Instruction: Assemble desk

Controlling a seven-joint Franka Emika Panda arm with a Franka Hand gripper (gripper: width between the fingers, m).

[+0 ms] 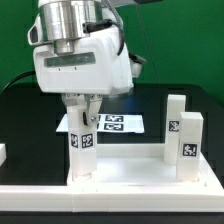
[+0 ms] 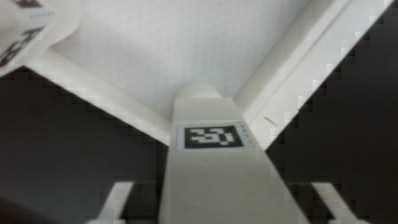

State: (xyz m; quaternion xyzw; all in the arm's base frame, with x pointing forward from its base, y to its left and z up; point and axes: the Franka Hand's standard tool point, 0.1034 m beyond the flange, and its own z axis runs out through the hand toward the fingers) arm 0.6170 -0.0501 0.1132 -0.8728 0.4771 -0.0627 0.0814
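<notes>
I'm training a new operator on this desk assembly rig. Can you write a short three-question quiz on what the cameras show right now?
1. True or false: the gripper is positioned over a white leg standing upright on the tabletop.
2. Multiple choice: in the exterior view, where does the marker board lie? A) on top of the tabletop B) on the black table behind the tabletop C) in the gripper.
3. Fill in: besides the leg under the gripper, ___ more legs stand upright at the exterior view's right.

Key
1. True; in the wrist view the leg sits between the two fingers.
2. B
3. two
</notes>
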